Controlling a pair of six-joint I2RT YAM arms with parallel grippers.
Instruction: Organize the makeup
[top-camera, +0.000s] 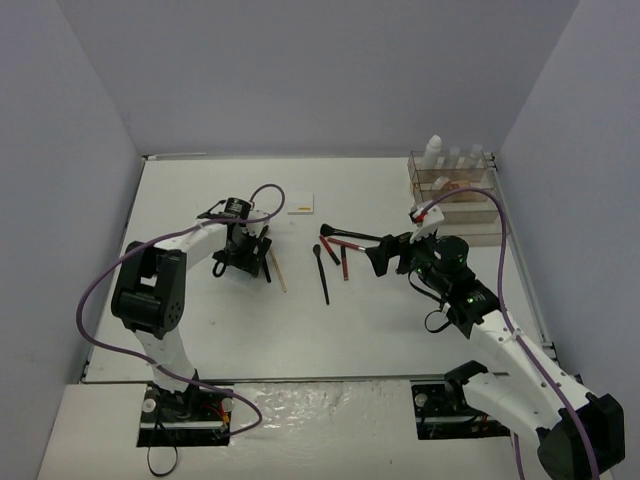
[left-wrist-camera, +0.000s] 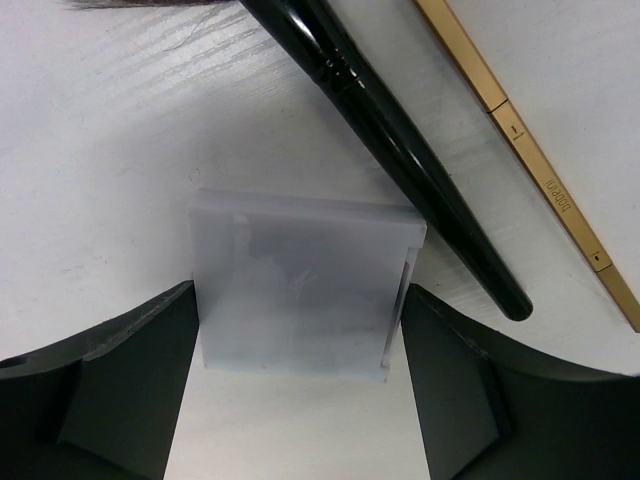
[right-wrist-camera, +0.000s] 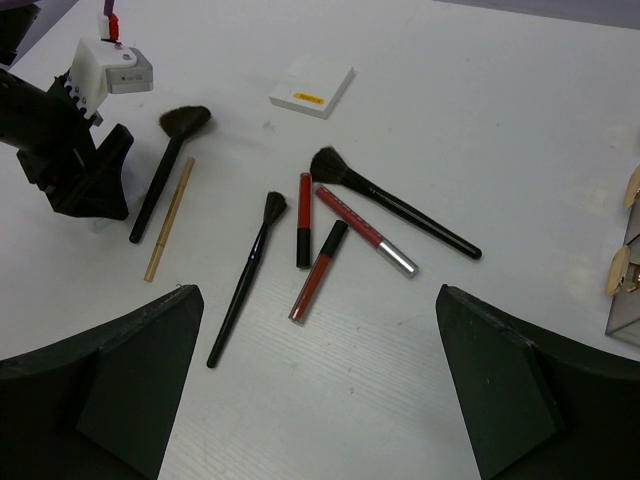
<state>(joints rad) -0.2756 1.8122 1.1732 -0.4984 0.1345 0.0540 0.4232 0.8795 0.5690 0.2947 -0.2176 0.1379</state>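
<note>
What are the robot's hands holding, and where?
Left gripper seems to pinch a white pad by its two side edges. Right gripper holds nothing.

Two white-and-black robot arms, each trailing a purple cable.

In the overhead view the left arm (top-camera: 150, 290) at lower left and the right arm (top-camera: 510, 350) at lower right share one build: smooth white links joined by chunky black cylindrical joints, on black bases (top-camera: 185, 412). A thin purple cable (top-camera: 95, 300) runs in loose loops along each arm. A small green light (top-camera: 470, 298) glows on the right arm. The left gripper (left-wrist-camera: 300, 400) and right gripper (right-wrist-camera: 320, 400) are matte black, with broad wedge-shaped fingers (right-wrist-camera: 110, 390) filling the lower corners of the wrist views. At upper left of the right wrist view, a white box (right-wrist-camera: 108, 68) with a red plug sits on the left wrist.
</note>
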